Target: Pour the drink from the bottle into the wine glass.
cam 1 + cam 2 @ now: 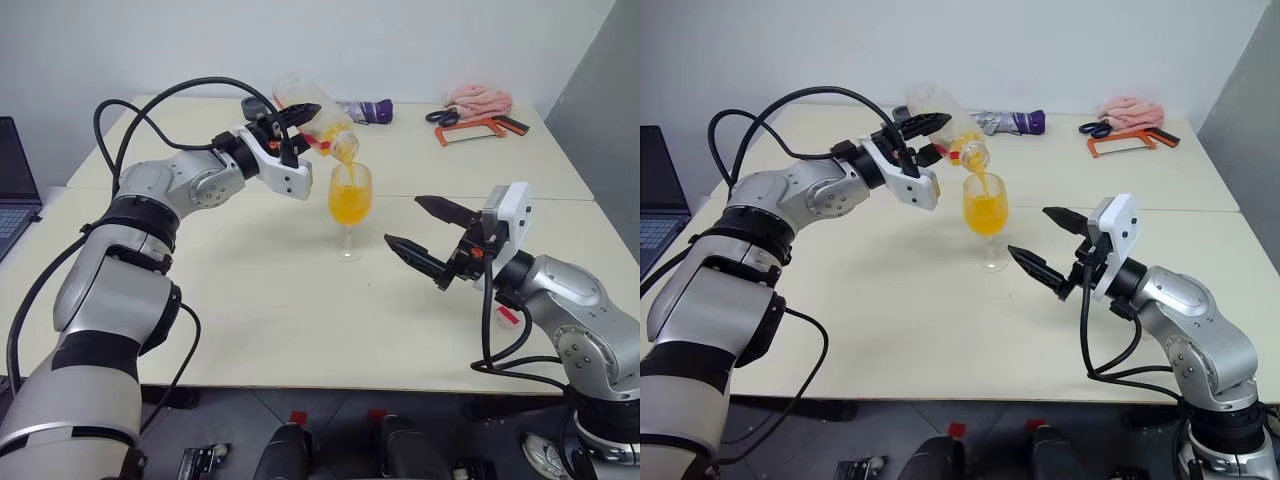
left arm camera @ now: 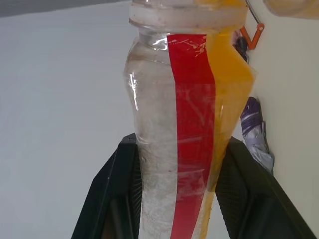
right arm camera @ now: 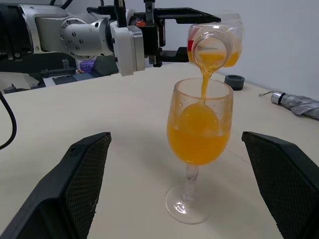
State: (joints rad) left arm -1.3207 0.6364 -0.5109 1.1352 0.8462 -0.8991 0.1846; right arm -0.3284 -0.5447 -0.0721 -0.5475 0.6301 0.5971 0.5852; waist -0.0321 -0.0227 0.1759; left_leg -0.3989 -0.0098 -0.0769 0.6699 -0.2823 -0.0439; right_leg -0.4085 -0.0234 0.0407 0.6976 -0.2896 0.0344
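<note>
My left gripper is shut on the clear bottle with the red label stripe, held tipped with its mouth over the wine glass. The orange drink runs in a thin stream from the bottle's mouth into the bowl, which is more than half full. The glass stands upright on the cream table. My right gripper hovers open just right of the glass, its fingers well apart with nothing between them.
At the far side of the table lie a folded purple umbrella, a pink cloth, scissors and an orange hacksaw. A dark roll of tape sits behind my left gripper. A laptop stands at the left edge.
</note>
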